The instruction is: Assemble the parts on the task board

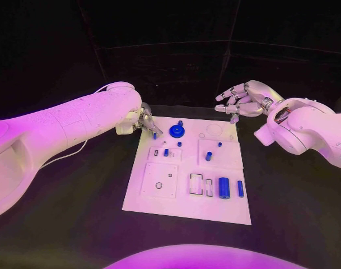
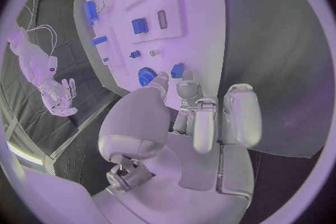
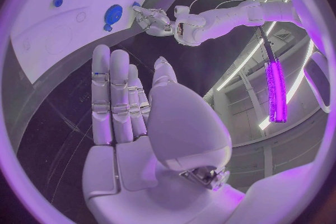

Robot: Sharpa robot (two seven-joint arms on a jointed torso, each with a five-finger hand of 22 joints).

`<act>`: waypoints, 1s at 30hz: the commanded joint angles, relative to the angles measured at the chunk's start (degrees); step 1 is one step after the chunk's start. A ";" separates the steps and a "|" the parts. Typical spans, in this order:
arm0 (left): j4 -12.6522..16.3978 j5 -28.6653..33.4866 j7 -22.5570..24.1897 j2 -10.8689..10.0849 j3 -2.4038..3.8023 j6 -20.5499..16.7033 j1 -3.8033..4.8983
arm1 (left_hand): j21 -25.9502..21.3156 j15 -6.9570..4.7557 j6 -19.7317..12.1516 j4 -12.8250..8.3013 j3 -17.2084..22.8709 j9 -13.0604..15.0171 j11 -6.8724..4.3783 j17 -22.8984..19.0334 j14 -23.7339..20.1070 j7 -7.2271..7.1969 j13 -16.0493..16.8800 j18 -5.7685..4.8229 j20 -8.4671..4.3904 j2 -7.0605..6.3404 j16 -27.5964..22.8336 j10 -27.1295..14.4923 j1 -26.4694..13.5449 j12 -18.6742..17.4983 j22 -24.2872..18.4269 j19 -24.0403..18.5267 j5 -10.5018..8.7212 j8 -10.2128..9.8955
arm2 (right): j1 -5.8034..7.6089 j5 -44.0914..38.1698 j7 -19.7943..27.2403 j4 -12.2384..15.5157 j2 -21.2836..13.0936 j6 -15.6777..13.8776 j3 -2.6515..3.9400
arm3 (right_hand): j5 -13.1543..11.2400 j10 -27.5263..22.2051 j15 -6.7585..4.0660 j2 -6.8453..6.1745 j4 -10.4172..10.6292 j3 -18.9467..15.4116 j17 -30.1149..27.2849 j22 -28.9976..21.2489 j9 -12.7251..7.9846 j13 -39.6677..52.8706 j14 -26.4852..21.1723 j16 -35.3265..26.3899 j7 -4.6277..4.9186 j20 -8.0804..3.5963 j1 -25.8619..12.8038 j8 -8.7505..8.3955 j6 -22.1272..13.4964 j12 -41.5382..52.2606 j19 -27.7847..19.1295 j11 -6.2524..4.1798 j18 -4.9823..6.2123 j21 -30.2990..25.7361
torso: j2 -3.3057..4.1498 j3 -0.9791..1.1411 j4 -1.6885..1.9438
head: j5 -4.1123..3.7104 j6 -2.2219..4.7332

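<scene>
1. Black desk [image 1: 73, 224] under purple light, dark backdrop behind; white task board [image 1: 188, 204] lying flat at centre frame.
2. Left robot hand [image 1: 144, 124] at the board's upper left corner, fingers curled down toward a small blue peg [image 1: 155, 135] at the board's edge; contact likely, firm hold not certain, so cannot tell.
3. Right robot hand [image 1: 239, 98] raised off the board's upper right corner, fingers apart, holding nothing.
4. Parts probably light, rigid plastic, smooth and liable to slip or roll; best pinched across the sides, near the middle, fingertips opposed.
5. Counted in the head view: one round blue disc [image 1: 177, 133] at upper centre, two long blue cylinders [image 1: 224, 188] at lower right, roughly five small blue pegs scattered mid-board; smallest ones hard to separate.
</scene>
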 commanded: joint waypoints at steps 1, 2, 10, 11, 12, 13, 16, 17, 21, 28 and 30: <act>-0.05 -0.33 0.67 0.08 0.02 0.16 0.07 | 0.35 0.00 0.50 -0.53 0.02 -0.10 0.02 15.09 6.16 0.06 0.03 0.21 -0.13 0.26 0.36 0.55 0.91 0.41 0.05 0.36 0.00 -0.11 | 0.12 -0.13 0.32 0.03 0.07 0.33 0.04 | 0.22 -0.38 0.13 0.70 -0.11 -0.35 0.05 -0.05 0.04 -0.05 0.22 -0.36 0.07 -0.08 -0.09 0.39 -0.38 0.34 0.25 0.11 0.27 -0.39 | 0.01 0.00 0.02 | 0.00 0.03; -0.05 -0.33 0.65 0.09 0.02 0.01 0.07 | 0.35 -0.01 0.51 -0.68 0.14 -0.14 0.02 15.09 6.16 0.05 0.03 0.21 -0.14 0.46 0.36 0.56 1.16 0.42 0.07 0.36 -0.01 -0.12 | 0.12 -0.13 0.32 0.03 0.08 0.33 0.04 | 0.22 -0.38 0.13 0.70 -0.11 -0.35 0.05 -0.05 0.04 -0.05 0.22 -0.36 0.07 -0.08 -0.09 0.39 -0.38 0.34 0.25 0.11 0.27 -0.39 | 0.01 0.00 0.02 | 0.00 0.03; -0.08 -0.33 0.87 0.17 0.02 -1.23 -0.08 | 0.50 -0.44 -0.10 -6.65 5.77 -0.85 -0.51 15.09 6.16 -0.45 -0.08 0.16 -0.48 4.12 0.36 0.44 9.56 0.27 0.43 0.48 -0.02 -0.84 | 0.12 -0.13 0.36 0.03 0.14 0.34 0.04 | 0.22 -0.38 0.13 0.70 -0.11 -0.35 0.05 -0.05 0.04 -0.05 0.22 -0.36 0.07 -0.08 -0.09 0.39 -0.38 0.34 0.25 0.11 0.27 -0.39 | 0.04 -0.03 0.01 | -0.05 -0.19; -0.07 -0.33 0.95 0.18 0.02 -1.24 -0.11 | 0.50 -0.49 -0.15 -7.56 6.66 -0.96 -0.59 15.09 6.16 -0.53 -0.15 0.16 -0.54 4.36 0.36 0.37 10.60 0.17 0.43 0.47 -0.02 -0.96 | 0.12 -0.13 0.36 0.03 0.14 0.35 0.04 | 0.22 -0.38 0.13 0.70 -0.11 -0.35 0.05 -0.05 0.04 -0.05 0.22 -0.36 0.07 -0.08 -0.09 0.39 -0.38 0.34 0.25 0.11 0.27 -0.39 | 0.04 -0.03 0.01 | -0.05 -0.21; -0.06 -0.33 1.02 0.19 0.02 -1.20 -0.15 | 0.50 -0.53 -0.19 -8.33 7.43 -1.06 -0.64 15.09 6.16 -0.57 -0.22 0.16 -0.58 4.49 0.36 0.30 11.42 0.08 0.46 0.48 -0.01 -1.06 | 0.12 -0.13 0.36 0.03 0.14 0.36 0.04 | 0.22 -0.38 0.13 0.70 -0.11 -0.35 0.05 -0.05 0.04 -0.05 0.22 -0.36 0.07 -0.08 -0.09 0.39 -0.38 0.34 0.25 0.11 0.27 -0.39 | 0.01 -0.03 0.02 | -0.04 -0.26; -0.04 -0.33 1.09 0.19 0.02 -1.15 -0.18 | 0.50 -0.56 -0.22 -9.11 8.27 -1.17 -0.65 15.09 6.16 -0.57 -0.28 0.15 -0.62 4.58 0.36 0.25 12.14 -0.02 0.49 0.48 0.00 -1.18 | 0.12 -0.13 0.36 0.03 0.15 0.37 0.04 | 0.22 -0.38 0.13 0.70 -0.11 -0.35 0.05 -0.05 0.04 -0.05 0.22 -0.36 0.07 -0.08 -0.09 0.39 -0.38 0.34 0.25 0.11 0.27 -0.39 | 0.01 -0.03 0.02 | -0.04 -0.29; 0.09 -0.33 1.27 0.14 0.02 -1.10 -0.25 | 0.59 -0.50 -0.20 -11.64 11.66 -1.51 -0.53 15.09 6.16 -0.44 -0.37 0.10 -0.68 4.66 0.36 0.37 13.64 -0.25 0.70 0.53 0.01 -1.42 | 0.12 -0.13 0.36 0.05 0.14 0.40 0.04 | 0.22 -0.38 0.13 0.70 -0.11 -0.35 0.05 -0.05 0.04 -0.05 0.22 -0.36 0.07 -0.08 -0.09 0.39 -0.38 0.34 0.25 0.11 0.27 -0.39 | -0.02 0.00 0.04 | -0.02 -0.37; 0.12 -0.33 1.30 0.12 0.02 -1.13 -0.26 | 0.59 -0.41 -0.15 -12.13 12.71 -1.58 -0.41 15.09 6.16 -0.28 -0.45 0.10 -0.65 4.52 0.36 0.46 13.41 -0.33 0.74 0.53 -0.01 -1.43 | 0.12 -0.13 0.37 0.06 0.14 0.40 0.04 | 0.22 -0.38 0.13 0.70 -0.11 -0.35 0.05 -0.05 0.04 -0.05 0.22 -0.36 0.07 -0.08 -0.09 0.39 -0.38 0.34 0.25 0.11 0.27 -0.39 | -0.02 0.00 0.04 | -0.02 -0.37; 0.51 -0.33 1.47 -0.21 0.02 -1.89 -0.31 | 0.61 -0.19 -0.17 -14.02 16.95 -1.69 -0.29 15.09 6.16 -0.12 -0.75 0.07 -0.40 3.68 0.36 0.76 11.98 -0.57 0.91 0.55 -0.08 -1.26 | 0.12 -0.13 0.38 0.09 0.10 0.42 0.04 | 0.22 -0.38 0.13 0.70 -0.11 -0.35 0.05 -0.05 0.04 -0.05 0.22 -0.36 0.07 -0.08 -0.09 0.39 -0.38 0.34 0.25 0.11 0.27 -0.39 | -0.05 -0.02 0.07 | -0.10 -0.36; 3.67 -0.34 2.32 -2.62 0.03 -5.89 -0.30 | 0.66 -0.09 -0.20 -15.87 21.59 -1.36 -0.33 15.09 6.16 -0.08 -0.28 0.06 -0.29 2.27 0.36 1.46 9.78 -0.14 1.14 0.62 -0.02 -0.41 | 0.12 -0.13 0.37 0.11 -0.02 0.43 0.04 | 0.22 -0.38 0.13 0.70 -0.11 -0.35 0.05 -0.05 0.04 -0.05 0.22 -0.36 0.07 -0.08 -0.09 0.39 -0.38 0.34 0.25 0.11 0.27 -0.39 | -0.05 0.01 0.09 | -0.35 -0.25; 5.82 -0.35 2.56 -3.96 0.04 -7.70 -0.21 | 0.72 -0.14 -0.14 -16.10 22.37 -1.27 -0.29 15.09 6.16 -0.12 -0.06 0.03 -0.27 2.09 0.36 1.69 9.36 0.06 1.25 0.67 -0.11 -0.20 | 0.12 -0.13 0.32 0.16 -0.17 0.43 0.04 | 0.22 -0.38 0.13 0.70 -0.11 -0.35 0.05 -0.05 0.04 -0.05 0.22 -0.36 0.07 -0.08 -0.09 0.39 -0.38 0.34 0.25 0.11 0.27 -0.39 | -0.08 0.03 0.18 | -0.45 -0.21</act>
